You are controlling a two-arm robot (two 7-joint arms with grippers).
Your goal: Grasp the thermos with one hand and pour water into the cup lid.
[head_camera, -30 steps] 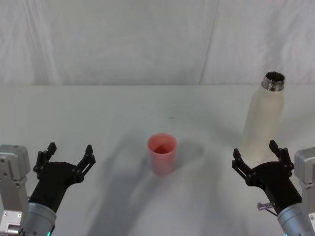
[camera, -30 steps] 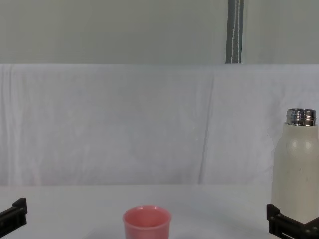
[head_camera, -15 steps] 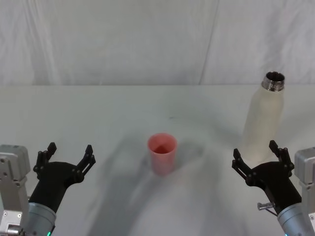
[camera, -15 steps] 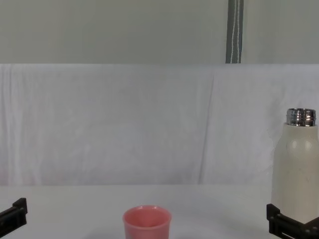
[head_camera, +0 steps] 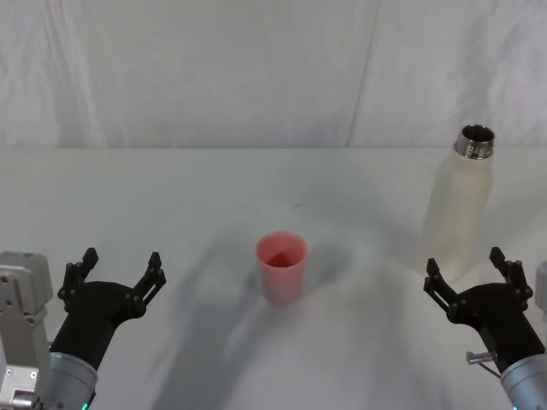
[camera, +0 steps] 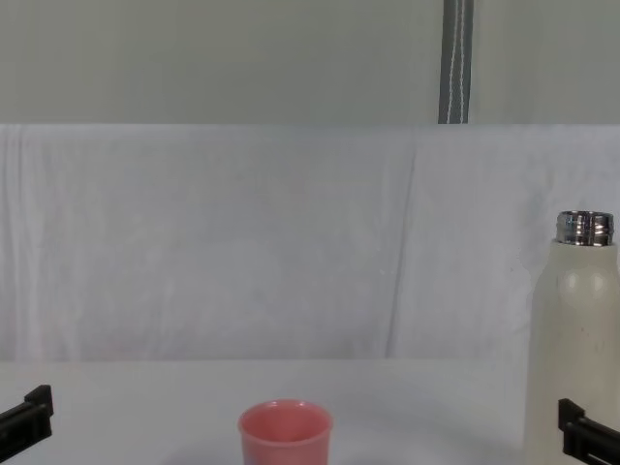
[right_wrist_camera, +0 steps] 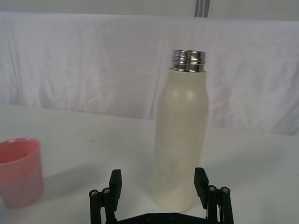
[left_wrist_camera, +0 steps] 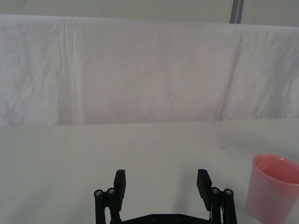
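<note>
The thermos [head_camera: 459,202] [right_wrist_camera: 181,136] [camera: 573,347] stands upright at the right of the white table, its steel neck uncapped. The pink cup lid [head_camera: 281,266] [camera: 286,433] [left_wrist_camera: 272,187] [right_wrist_camera: 18,169] sits upright near the table's middle. My right gripper [head_camera: 473,272] [right_wrist_camera: 158,182] is open, close in front of the thermos and not touching it, with the bottle's base lined up between its fingers. Near the table's front left, my left gripper [head_camera: 118,266] [left_wrist_camera: 161,183] is open and empty, well left of the cup.
A white cloth backdrop [head_camera: 256,77] rises behind the table [head_camera: 214,188]. A grey pole [camera: 456,61] stands beyond the backdrop.
My right gripper has shifted to the right, now standing more squarely in front of the thermos. The left arm, cup and thermos have not moved.
</note>
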